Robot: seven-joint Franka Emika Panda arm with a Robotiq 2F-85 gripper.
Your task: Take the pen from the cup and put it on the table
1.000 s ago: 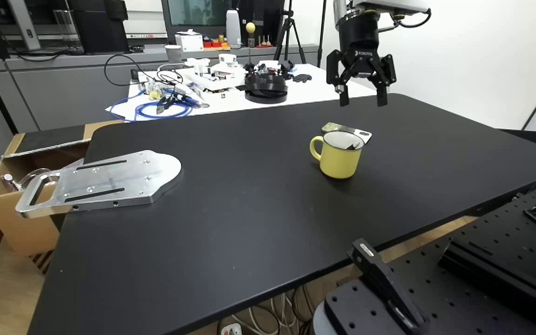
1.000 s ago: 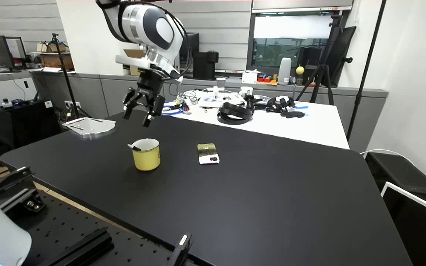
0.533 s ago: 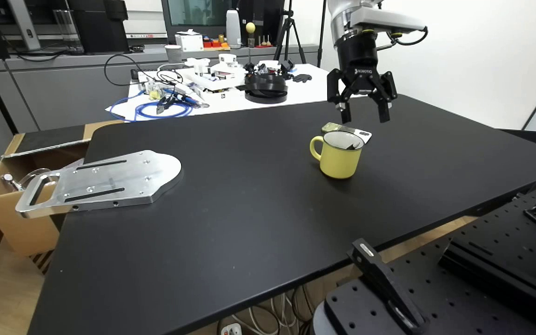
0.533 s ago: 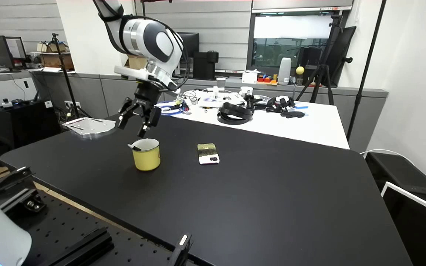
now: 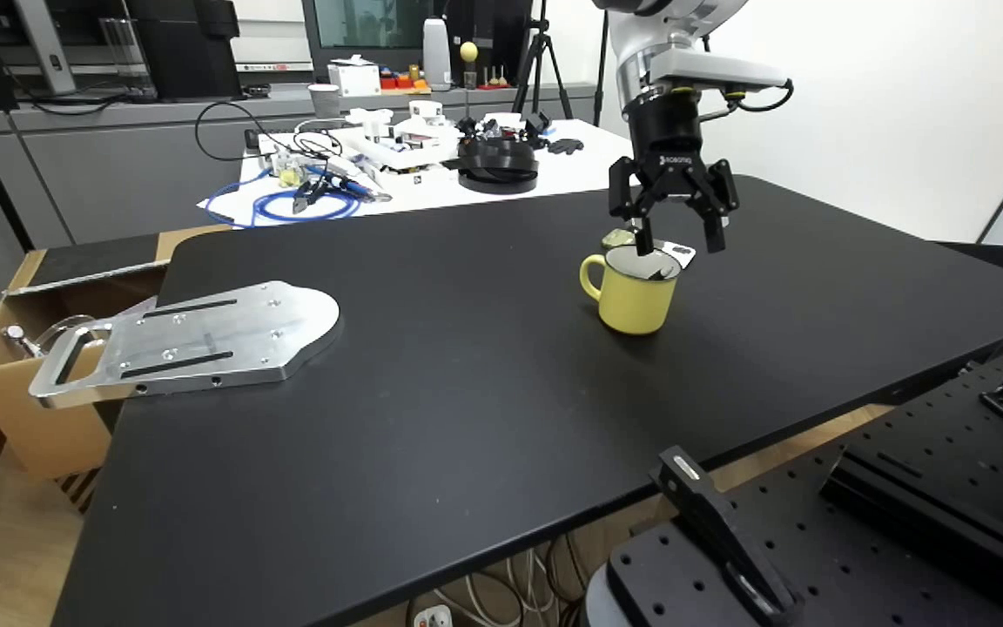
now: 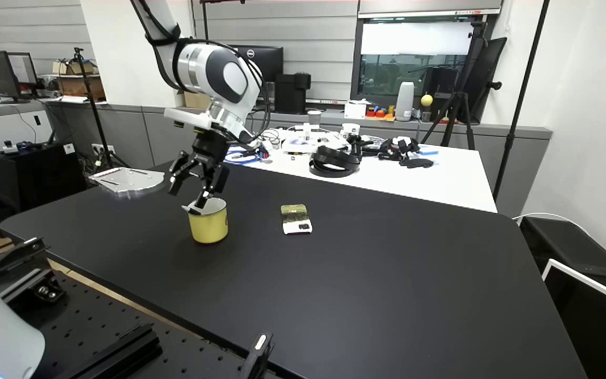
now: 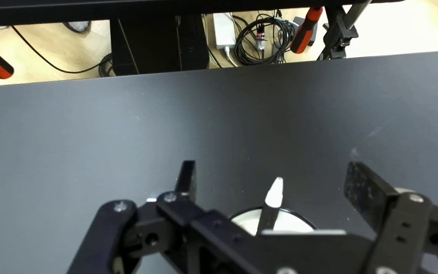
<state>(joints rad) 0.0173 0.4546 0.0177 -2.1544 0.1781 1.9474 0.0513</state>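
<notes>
Claw (image 7: 271, 171) points down over the cup (image 5: 635, 300), fingers spread wide apart, gripping nothing. Pen (image 7: 270, 211) is in the cup: dark body inside, white end leaning out past the rim and showing between the fingers in the wrist view. Cup stands upright on the table (image 5: 467, 435), so it serves as pen holder; the lean likely leaves a free end to pinch. Fingers are probably spread so one goes each side of the pen. Can't tell if a fingertip touches the rim. Next move likely needs a bit more descent, then a pinch that misses the rim.

Phone (image 6: 296, 218), maybe just a case, lies flat to the right of the cup in an exterior view, apart from it. Metal plate (image 5: 214, 335) lies at the left in both exterior views. Both look parked aside, no part in the job.

Counts: one claw, two fingers; one pen; one cup, one handle on it; one phone; one plate. Two red-black grips (image 7: 306, 30) past the table edge in the wrist view, maybe clamps. Far bench (image 6: 440, 181) holds clutter, too jumbled to count.
</notes>
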